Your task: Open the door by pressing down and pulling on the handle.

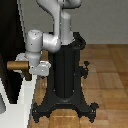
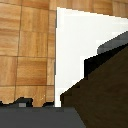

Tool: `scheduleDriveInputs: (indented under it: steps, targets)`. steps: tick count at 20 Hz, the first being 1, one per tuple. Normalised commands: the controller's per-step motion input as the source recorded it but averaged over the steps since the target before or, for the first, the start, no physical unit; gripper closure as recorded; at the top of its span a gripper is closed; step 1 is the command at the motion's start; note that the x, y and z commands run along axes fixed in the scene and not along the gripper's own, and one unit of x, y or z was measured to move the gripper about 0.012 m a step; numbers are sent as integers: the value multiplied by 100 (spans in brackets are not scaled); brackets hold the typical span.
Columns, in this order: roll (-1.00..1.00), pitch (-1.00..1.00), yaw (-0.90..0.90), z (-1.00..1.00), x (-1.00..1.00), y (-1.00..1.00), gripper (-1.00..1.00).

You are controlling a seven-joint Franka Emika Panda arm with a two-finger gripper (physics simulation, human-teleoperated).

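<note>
In the exterior view, the door (image 1: 10,45) stands at the exterior view's left edge, a dark panel in a white frame (image 1: 24,100), seen nearly edge-on. The handle (image 1: 19,65) juts out of it toward the robot, a tan bar at about the height of the arm's wrist. The arm folds down from its black pedestal (image 1: 65,75) and brings the gripper (image 1: 27,70) right against the handle's outer end. That placement fits pressing down on the lever, though contact itself is hard to confirm (the wrist housing covers the fingers). Whether the jaws are spread or pressed together I cannot tell.

In the wrist view, the camera looks down past the white frame (image 2: 75,50) onto the wooden floor (image 2: 25,50). A dark brown slab fills the lower corner, probably the door (image 2: 105,95) or the handle seen very close; which, I cannot tell. A grey band along the picture's edge is likely the gripper body, its fingers unseen. The door appears not yet swung open.
</note>
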Motion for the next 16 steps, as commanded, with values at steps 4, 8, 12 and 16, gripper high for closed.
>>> scheduleDriveInputs:
  steps: [4,8,12,16]
  targets:
    - [0,0,0,0,0,25,-100]
    - [0,0,0,0,0,25,-100]
    - [0,0,0,0,0,100,-100]
    - [0,0,0,-25,0,50,-100]
